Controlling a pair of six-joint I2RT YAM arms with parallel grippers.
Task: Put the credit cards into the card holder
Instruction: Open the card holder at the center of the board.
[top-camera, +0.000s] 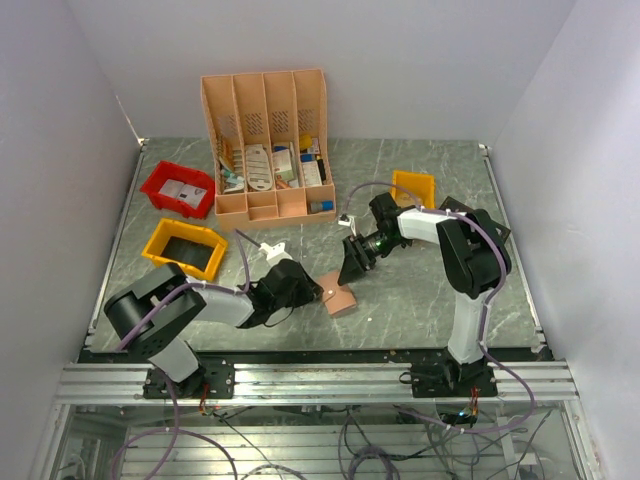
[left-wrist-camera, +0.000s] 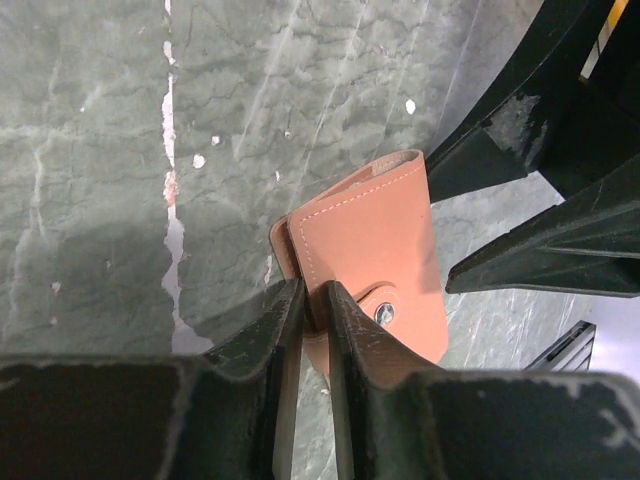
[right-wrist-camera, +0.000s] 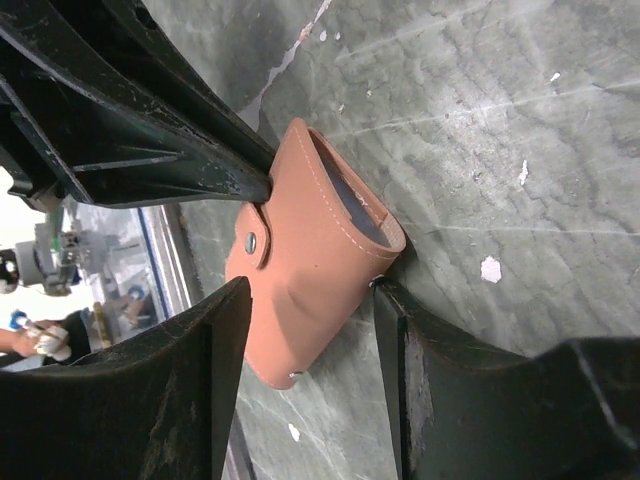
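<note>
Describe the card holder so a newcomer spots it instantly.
From the tall peach slotted organiser at the back of the green marbled table, come toward the near edge to where the left tool and right tool meet. The card holder is the small tan wallet there, pale-stitched with a metal snap. Its neighbours, a red bin and two yellow bins, are bright plastic.

organiser (top-camera: 265, 105) – back centre | red bin (top-camera: 152, 186) – left | yellow bin (top-camera: 192, 232) – nearer
</note>
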